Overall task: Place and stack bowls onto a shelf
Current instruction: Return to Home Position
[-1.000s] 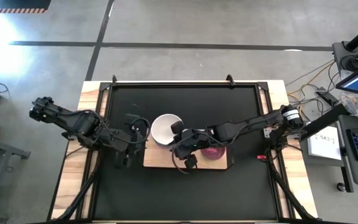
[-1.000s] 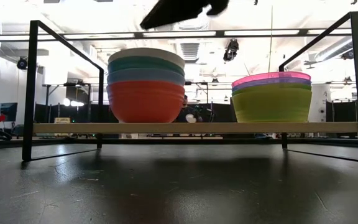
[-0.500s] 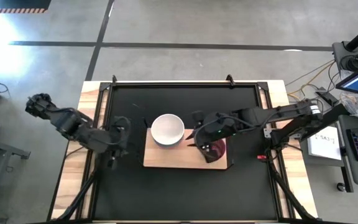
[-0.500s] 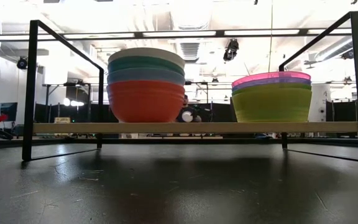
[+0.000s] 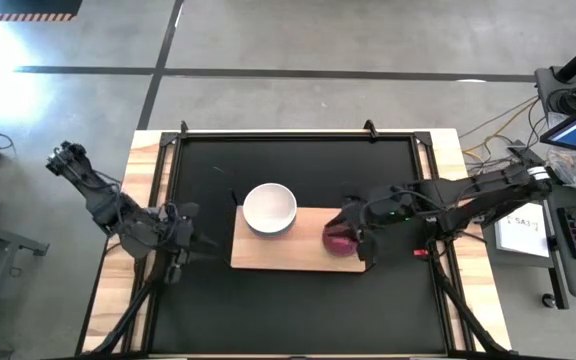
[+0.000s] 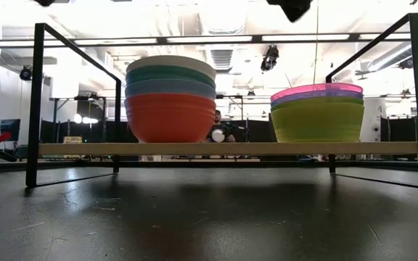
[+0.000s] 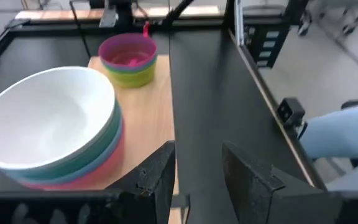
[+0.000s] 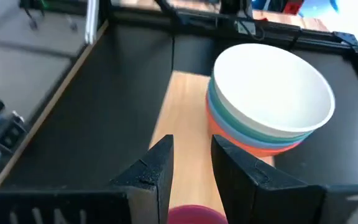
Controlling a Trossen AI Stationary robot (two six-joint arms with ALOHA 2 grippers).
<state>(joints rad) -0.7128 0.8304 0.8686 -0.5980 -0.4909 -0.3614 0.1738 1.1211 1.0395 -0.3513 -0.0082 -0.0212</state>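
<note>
On the light-wood shelf [image 5: 288,252] [image 6: 231,148] stand two stacks. The large one [image 5: 270,208] [image 6: 170,101] [image 7: 48,134] [image 8: 271,102] runs red, grey-blue, teal, with white on top. The small stack [image 5: 339,238] [image 6: 318,112] [image 7: 128,56] has yellow-green at the bottom and magenta on top. My right gripper [image 5: 360,243] [image 8: 191,171] hangs open over the small stack's right side, well above it. My left gripper [image 5: 190,243] [image 7: 199,180] is open, left of the shelf, over the black tabletop.
A black metal frame [image 6: 38,101] stands around the shelf, with posts at both ends. Black tabletop [image 5: 298,310] lies near and far of the board. A person [image 6: 220,127] sits in the room behind; a light-blue sleeve [image 7: 340,137] shows off the table.
My right gripper has drawn back from over the middle of the shelf toward the table's right edge, as far as the small stack. My left gripper has pulled away from the large stack toward the table's left edge. Both stacks have stayed where they were.
</note>
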